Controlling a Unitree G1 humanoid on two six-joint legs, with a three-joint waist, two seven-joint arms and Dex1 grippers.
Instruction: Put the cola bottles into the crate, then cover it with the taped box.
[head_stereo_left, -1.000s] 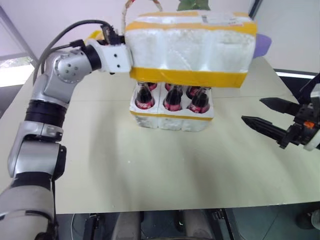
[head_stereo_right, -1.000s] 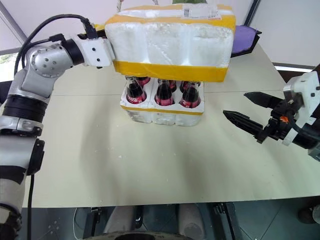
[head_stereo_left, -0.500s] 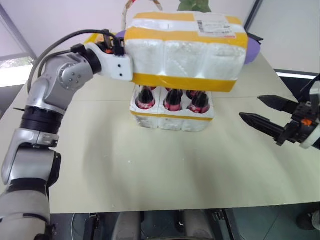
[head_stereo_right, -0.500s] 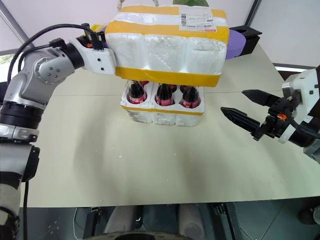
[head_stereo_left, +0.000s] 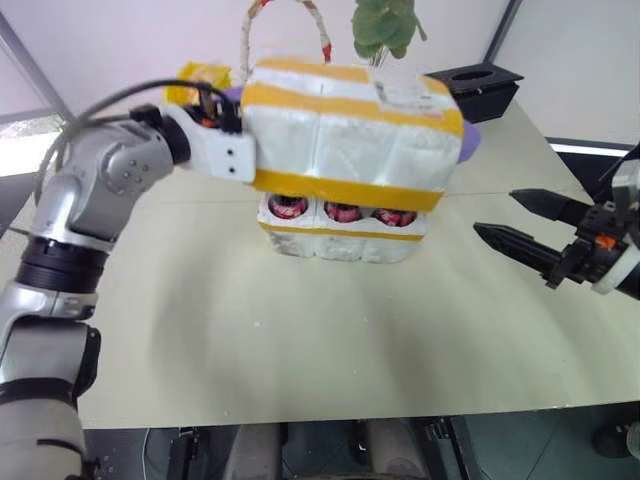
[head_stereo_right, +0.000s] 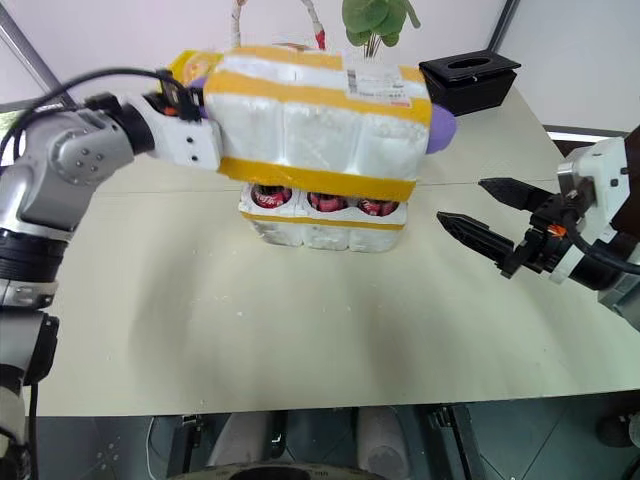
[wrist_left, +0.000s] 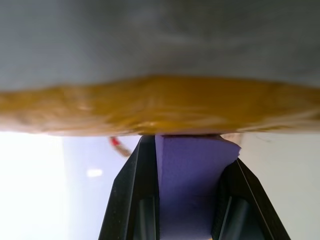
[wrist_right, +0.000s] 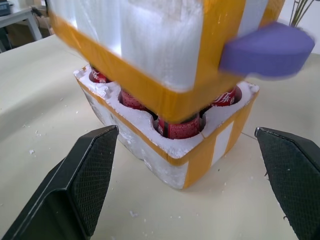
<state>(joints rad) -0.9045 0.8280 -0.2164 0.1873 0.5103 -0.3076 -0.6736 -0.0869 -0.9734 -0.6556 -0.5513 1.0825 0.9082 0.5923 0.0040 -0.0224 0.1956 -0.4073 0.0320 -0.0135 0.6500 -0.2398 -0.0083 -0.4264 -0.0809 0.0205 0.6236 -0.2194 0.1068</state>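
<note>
Head views, both eyes: taped box (head_stereo_left: 345, 140), lg white foam w/ broad yellow bands + shipping label on top, hangs tilted over crate (head_stereo_left: 345, 232), nearly seated; far-right end rides lower. Left gripper (head_stereo_left: 222, 125) clenched on purple handle at box's left end, fingers hidden behind the foam.

Crate: low white foam tray, yellow band, mid-table (head_stereo_left: 300, 340). Cola bottles (head_stereo_left: 345, 211): red labels visible in the gap under box rim, all upright in their holes, as far as can be seen.

Right gripper (head_stereo_right: 478, 215): released, jaws spread wide, empty, hovering well right of crate.

Right wrist view: box's yellow lower band just above crate rim; bottle tops inside the box's cavity.

Background: wicker basket handle (head_stereo_left: 285, 25), plant (head_stereo_left: 385, 25), black tissue box (head_stereo_left: 473, 88). Purple handle on box's right end too.

Handling, est.: foam box light, stiff but crumbly, dents easily under pinch; one-end grip lets it sag/tilt. Best hold by the purple end handles. Glass bottles fragile, so rim must clear caps squarely.
</note>
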